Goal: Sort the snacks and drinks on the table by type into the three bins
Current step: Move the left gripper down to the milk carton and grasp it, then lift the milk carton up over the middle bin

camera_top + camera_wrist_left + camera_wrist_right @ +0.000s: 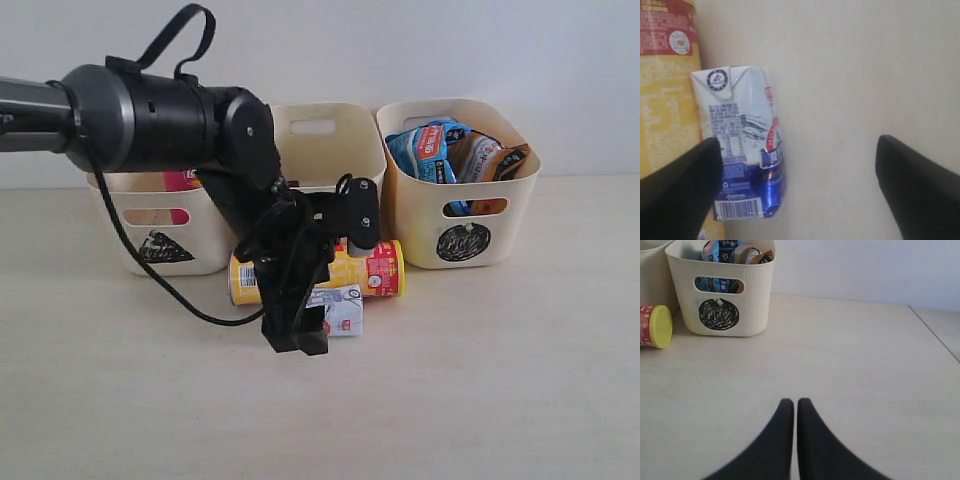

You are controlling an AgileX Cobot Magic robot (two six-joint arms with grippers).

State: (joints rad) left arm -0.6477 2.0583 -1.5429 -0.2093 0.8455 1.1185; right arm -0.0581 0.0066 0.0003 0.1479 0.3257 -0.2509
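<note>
left arm (150, 120): fat black cylindrical joint housing on a grey metal tube link (30, 112). black webbing strap (208, 30) looped on top. thin black cable (200, 315) trails off it in a long curve. black wrist bracket (355, 215) with round fastener heads. left gripper (797, 150) fingers (685, 185): matte black, wedge-shaped, blunt tips. right gripper (795, 402) fingers (782, 440): same matte black, tapering to rounded tips

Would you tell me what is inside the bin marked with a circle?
A blue bag and an orange bag stick up from the bin; whatever lies beneath them is covered.
</note>
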